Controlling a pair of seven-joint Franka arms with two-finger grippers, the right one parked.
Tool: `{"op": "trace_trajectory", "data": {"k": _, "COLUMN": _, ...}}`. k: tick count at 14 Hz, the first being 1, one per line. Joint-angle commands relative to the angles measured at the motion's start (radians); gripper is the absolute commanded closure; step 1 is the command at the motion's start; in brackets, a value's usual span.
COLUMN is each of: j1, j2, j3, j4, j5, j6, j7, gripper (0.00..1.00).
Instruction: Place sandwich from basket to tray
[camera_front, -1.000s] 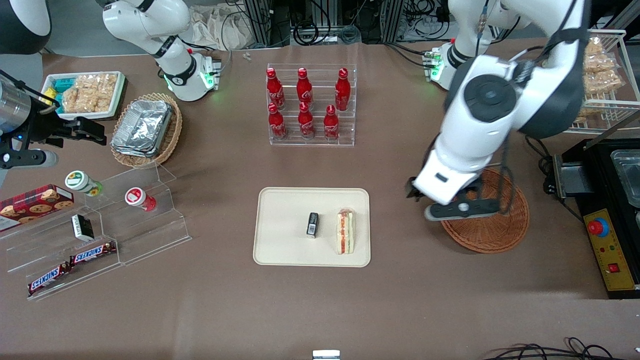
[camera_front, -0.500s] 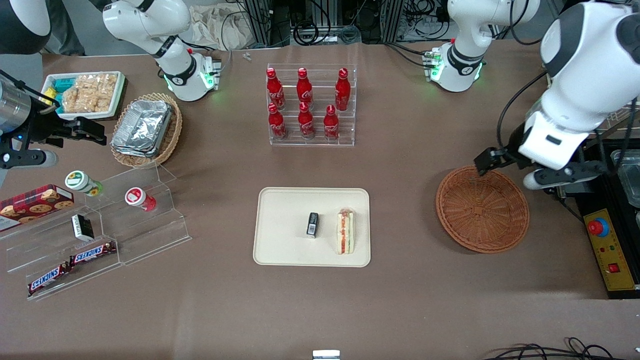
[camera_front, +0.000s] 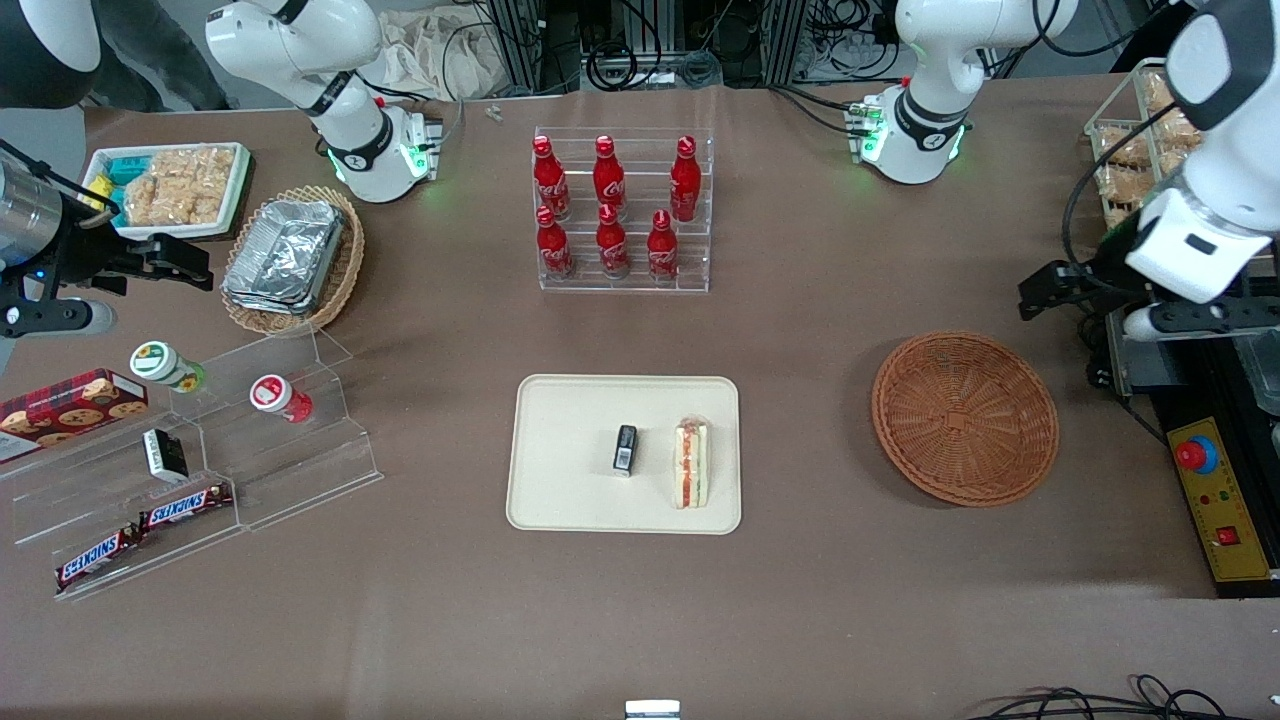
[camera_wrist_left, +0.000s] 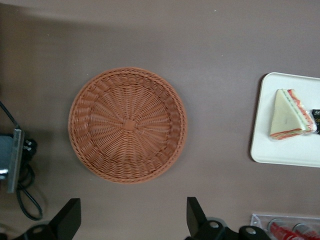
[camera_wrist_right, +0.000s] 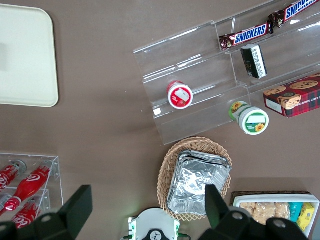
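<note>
Open and empty, the gripper (camera_wrist_left: 132, 222) hangs high above the table at the working arm's end, its fingers (camera_wrist_left: 196, 212) spread wide with nothing between them. Its view looks down on the basket (camera_front: 965, 418), which holds nothing. The sandwich (camera_front: 690, 462) lies on the tray (camera_front: 560, 490), close to the rim nearest the basket, just beside a small black packet (camera_front: 625, 448).

The task looks done, so little is left to fail. The sandwich sits near the tray's edge, and a nudge could tip it over the low rim. A low sweep of the arm could also catch and shift the basket.
</note>
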Motion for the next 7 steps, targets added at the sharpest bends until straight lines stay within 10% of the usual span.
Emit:
{"op": "trace_trajectory", "data": {"k": 1, "j1": 0.02, "j2": -0.015, "j3": -0.011, "j4": -0.022, "j5": -0.011, "j6": 0.012, "j7": 0.044, "gripper": 0.01}}
{"op": "trace_trajectory", "data": {"k": 7, "j1": 0.017, "j2": 0.049, "j3": -0.017, "j4": 0.037, "j5": 0.063, "j6": -0.008, "j7": 0.064, "gripper": 0.0}}
